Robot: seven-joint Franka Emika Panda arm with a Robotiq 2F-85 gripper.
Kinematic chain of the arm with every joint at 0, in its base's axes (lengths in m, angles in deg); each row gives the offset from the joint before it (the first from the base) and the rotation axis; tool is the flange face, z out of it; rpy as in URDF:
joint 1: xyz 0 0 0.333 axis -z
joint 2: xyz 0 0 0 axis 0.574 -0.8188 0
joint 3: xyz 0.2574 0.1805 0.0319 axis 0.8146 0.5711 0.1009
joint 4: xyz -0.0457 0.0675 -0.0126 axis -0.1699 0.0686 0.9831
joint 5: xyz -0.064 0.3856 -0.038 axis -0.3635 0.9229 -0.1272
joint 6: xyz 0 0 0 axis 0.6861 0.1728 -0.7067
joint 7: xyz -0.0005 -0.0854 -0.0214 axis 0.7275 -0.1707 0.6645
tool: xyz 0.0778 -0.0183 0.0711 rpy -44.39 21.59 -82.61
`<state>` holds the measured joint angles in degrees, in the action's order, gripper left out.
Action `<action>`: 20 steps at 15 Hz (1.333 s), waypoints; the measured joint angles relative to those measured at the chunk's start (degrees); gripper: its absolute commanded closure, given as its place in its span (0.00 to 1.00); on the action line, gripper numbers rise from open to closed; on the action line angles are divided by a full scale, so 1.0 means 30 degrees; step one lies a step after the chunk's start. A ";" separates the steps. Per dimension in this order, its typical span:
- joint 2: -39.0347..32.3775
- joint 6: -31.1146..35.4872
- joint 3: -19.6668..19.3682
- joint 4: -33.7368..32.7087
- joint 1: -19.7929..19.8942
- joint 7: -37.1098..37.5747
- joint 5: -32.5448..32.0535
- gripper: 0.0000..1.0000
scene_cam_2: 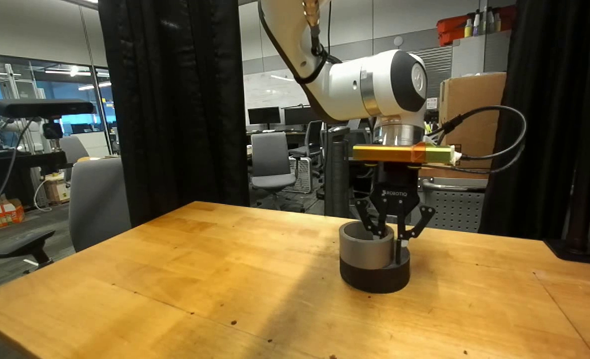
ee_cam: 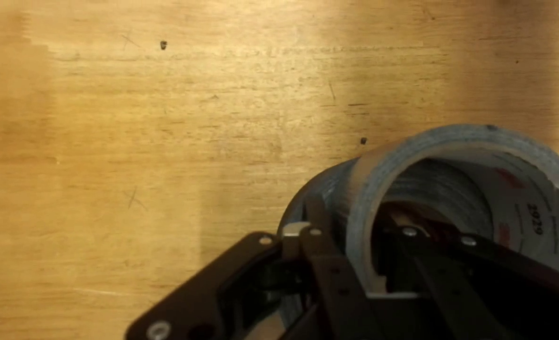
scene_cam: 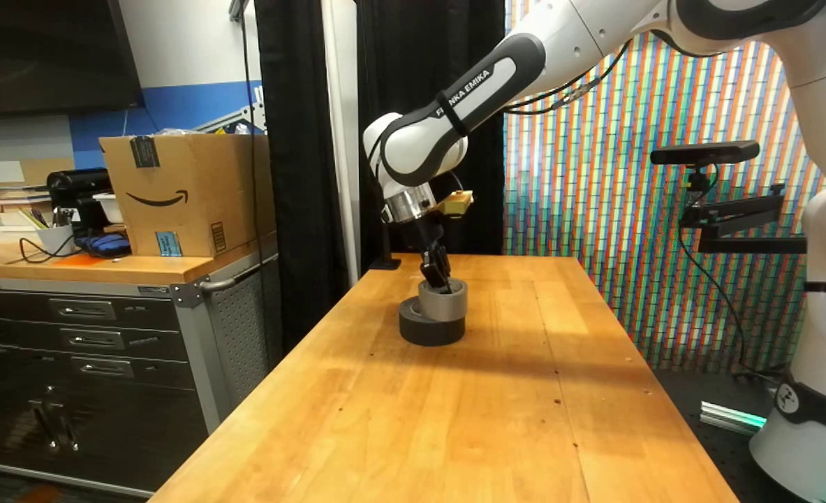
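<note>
Bright light, soft shadows, tabletop (ee_cam: 279, 71) sheen

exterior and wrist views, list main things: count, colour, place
table: one, light brown, centre
dark roll: one, black, on the table
tape roll: one, grey, off-centre on the dark roll
workbench: one, dark, beyond the table
large cardboard box: one, brown, on the workbench
wall screen: one, black, above the workbench
curtains: at least two, black, background
patterned wall: one, multicoloured, background
chairs: at least three, grey, background
sensor bar: at least one, black, on bracket
arm: one, white and black, over the table
tool: one, black, astride the tape roll's wall
</note>
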<state>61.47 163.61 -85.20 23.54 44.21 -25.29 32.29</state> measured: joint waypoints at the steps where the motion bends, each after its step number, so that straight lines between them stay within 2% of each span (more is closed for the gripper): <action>1: 0.0030 0.0000 0.0000 0.0034 0.0000 0.0000 0.0000 0.59; 3: 0.0057 0.0000 0.0000 0.0042 0.0000 0.0000 0.0000 0.56; 20: 0.0099 0.0000 0.0000 0.0059 0.0000 0.0000 0.0000 0.56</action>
<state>61.77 163.61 -85.20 23.72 44.21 -25.29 32.29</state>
